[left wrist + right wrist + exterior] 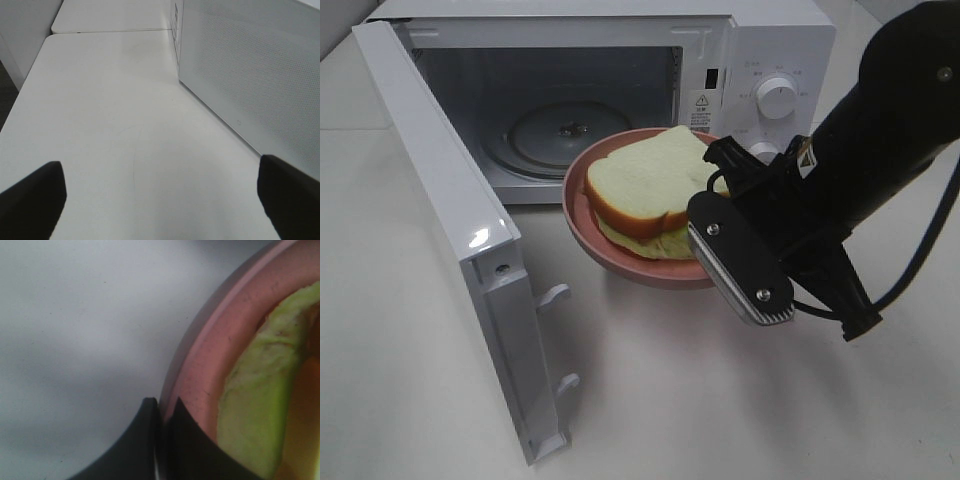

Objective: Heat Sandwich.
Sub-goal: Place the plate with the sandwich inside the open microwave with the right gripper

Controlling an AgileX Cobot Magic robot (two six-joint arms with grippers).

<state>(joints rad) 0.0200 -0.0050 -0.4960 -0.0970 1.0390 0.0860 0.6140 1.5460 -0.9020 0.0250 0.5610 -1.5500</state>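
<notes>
The sandwich (645, 185), pale bread with a whitish-green layer beneath, lies on a round pink plate (582, 225). My right gripper (712, 210) is shut on the plate's right rim. It holds the plate above the table, just in front of the open microwave (770, 40). In the right wrist view the fingertips (160, 415) pinch the pink rim (220, 340), with the sandwich edge (260, 405) beside them. My left gripper (160, 190) is open and empty, low over the table beside the microwave's side wall (250, 65). It is not seen in the exterior view.
The microwave door (450, 230) stands swung open to the left and reaches toward the table's front. A glass turntable (555, 135) lies inside the cavity. The control knob (778, 98) is on the right panel. The white table (650, 400) lies below the plate.
</notes>
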